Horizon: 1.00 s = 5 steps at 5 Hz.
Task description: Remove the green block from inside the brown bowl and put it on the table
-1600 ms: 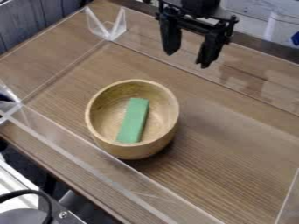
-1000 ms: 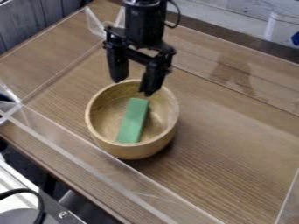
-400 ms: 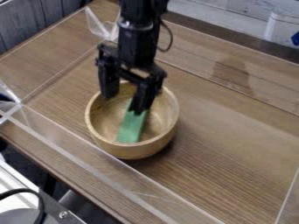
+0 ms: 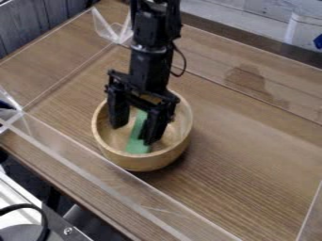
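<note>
Gripper: the black two-fingered gripper [image 4: 138, 125] points steeply down into the bowl, its jaws spread wide, gripping nothing.
Fingers: one black finger [image 4: 117, 111] stands on the left of the block, the other on its right, both lowered inside the bowl's rim; whether either touches the block cannot be told.
Green block: the small flat bright-green rectangular bar [image 4: 141, 141] lies inside the bowl, its upper part hidden behind the gripper, its lower end showing near the bowl's front wall.
Brown bowl: the round light-brown wooden bowl [image 4: 176, 148] with a thick rim sits upright on the table, left of centre.
Table: the brown wood-grain tabletop [image 4: 239, 122] is bordered by low clear plastic walls [image 4: 75, 166].
Arm: the black arm rises from the gripper toward the top edge of the view.
</note>
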Motion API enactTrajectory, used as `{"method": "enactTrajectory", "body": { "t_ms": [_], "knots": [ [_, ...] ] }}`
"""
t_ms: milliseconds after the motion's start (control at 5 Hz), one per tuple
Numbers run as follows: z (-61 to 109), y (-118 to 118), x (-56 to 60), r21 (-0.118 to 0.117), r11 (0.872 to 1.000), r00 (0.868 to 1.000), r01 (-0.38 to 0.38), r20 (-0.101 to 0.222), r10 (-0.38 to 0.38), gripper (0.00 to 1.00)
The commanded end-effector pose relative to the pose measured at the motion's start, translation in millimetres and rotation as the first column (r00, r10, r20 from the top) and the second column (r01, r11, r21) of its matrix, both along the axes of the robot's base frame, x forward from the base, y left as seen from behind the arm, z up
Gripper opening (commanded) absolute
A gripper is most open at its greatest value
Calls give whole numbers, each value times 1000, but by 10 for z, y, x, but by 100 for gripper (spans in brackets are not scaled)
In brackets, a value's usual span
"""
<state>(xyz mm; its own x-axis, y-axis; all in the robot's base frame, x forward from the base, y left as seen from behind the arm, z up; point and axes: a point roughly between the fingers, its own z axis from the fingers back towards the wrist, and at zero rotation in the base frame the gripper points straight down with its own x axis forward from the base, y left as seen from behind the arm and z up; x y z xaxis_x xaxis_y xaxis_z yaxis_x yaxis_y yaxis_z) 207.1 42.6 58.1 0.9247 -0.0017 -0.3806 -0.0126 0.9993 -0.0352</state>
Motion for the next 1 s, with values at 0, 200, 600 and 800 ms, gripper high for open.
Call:
{"method": "enactTrajectory", "body": {
  "t_ms": [0,200,600,800],
  "knots": [
    [145,38,114,-42,999,1000,-9,-8,9,100],
    [130,28,115,-24,1000,994,5,109,-3,100],
    [3,23,94,38,999,972,13,236,-22,100],
    [-63,30,84,70,998,961,9,274,-28,100]
  ]
}}
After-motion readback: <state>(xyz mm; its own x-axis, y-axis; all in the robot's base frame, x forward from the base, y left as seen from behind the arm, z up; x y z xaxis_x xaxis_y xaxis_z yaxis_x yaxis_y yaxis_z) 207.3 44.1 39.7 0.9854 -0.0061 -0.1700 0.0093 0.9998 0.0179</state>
